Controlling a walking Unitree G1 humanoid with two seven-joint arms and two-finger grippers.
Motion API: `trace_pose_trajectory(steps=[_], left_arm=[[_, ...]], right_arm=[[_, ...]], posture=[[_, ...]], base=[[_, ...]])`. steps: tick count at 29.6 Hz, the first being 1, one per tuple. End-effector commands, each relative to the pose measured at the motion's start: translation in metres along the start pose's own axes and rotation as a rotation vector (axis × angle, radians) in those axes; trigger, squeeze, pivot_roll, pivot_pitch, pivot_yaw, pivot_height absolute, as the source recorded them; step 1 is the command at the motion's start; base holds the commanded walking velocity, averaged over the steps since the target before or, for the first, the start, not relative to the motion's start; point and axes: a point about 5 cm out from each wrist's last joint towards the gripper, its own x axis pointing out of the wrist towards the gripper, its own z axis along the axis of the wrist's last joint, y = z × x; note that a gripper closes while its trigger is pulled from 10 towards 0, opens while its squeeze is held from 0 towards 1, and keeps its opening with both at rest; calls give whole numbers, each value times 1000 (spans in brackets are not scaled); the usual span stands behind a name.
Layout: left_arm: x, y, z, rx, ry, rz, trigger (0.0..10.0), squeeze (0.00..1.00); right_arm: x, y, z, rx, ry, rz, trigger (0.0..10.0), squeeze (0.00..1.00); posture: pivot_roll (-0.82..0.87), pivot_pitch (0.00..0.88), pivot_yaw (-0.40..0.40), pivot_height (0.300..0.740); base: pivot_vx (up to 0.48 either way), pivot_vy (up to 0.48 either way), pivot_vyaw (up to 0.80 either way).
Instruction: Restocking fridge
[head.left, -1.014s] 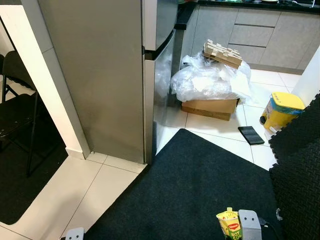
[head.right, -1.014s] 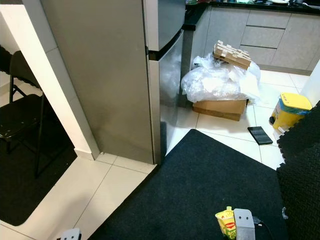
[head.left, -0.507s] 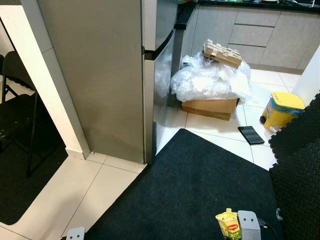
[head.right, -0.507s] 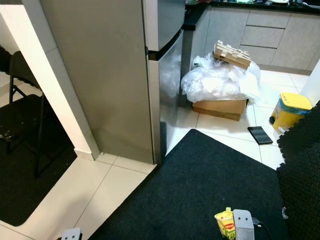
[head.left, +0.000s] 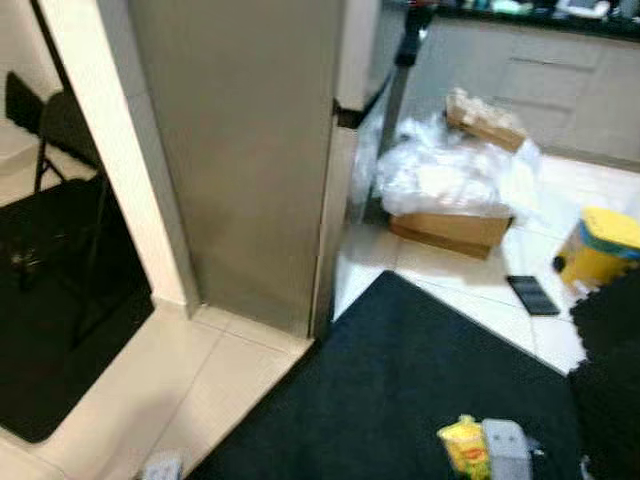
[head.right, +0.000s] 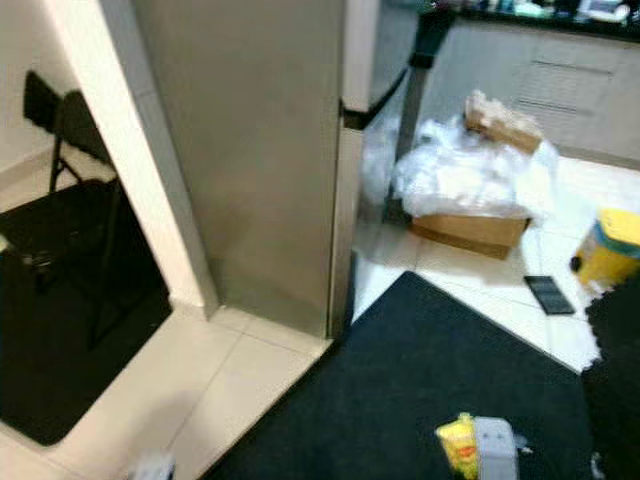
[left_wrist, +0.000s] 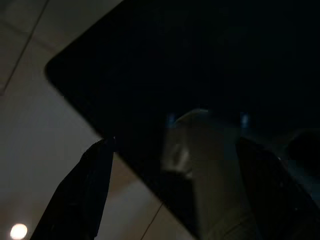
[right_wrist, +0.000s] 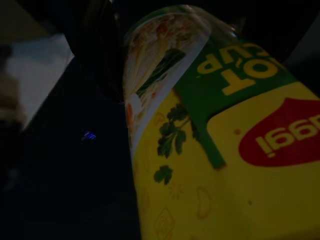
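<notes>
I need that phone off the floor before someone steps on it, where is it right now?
The phone lies flat on the white tiles to the robot's right, between the black mat and the yellow bin.

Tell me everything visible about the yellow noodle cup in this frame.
The noodle cup is a yellow cup with a green band printed "HOT CUP", a red Maggi logo, herb drawings and a picture of noodles; the sleeve looks like glossy paper or plastic. It sits in the right pincer, one black finger against its side. In the head views it appears low, above the black mat, blurred, its top tilted slightly left.
</notes>
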Motion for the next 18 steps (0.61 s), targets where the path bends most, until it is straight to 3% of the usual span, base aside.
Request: trace_pose_trajectory(steps=[1, 18], left_arm=[[1, -3, 0, 8, 1, -9, 10000, 0], [2, -6, 0, 21, 5, -17, 10000, 0]], right_arm=[[-2, -9, -2, 3, 10, -24, 10000, 0], [-2, -14, -2, -2, 11, -34, 10000, 0]], posture=[[-25, 0, -3, 740], [-26, 0, -7, 740]], base=[[289, 0, 0], [268, 0, 0]])
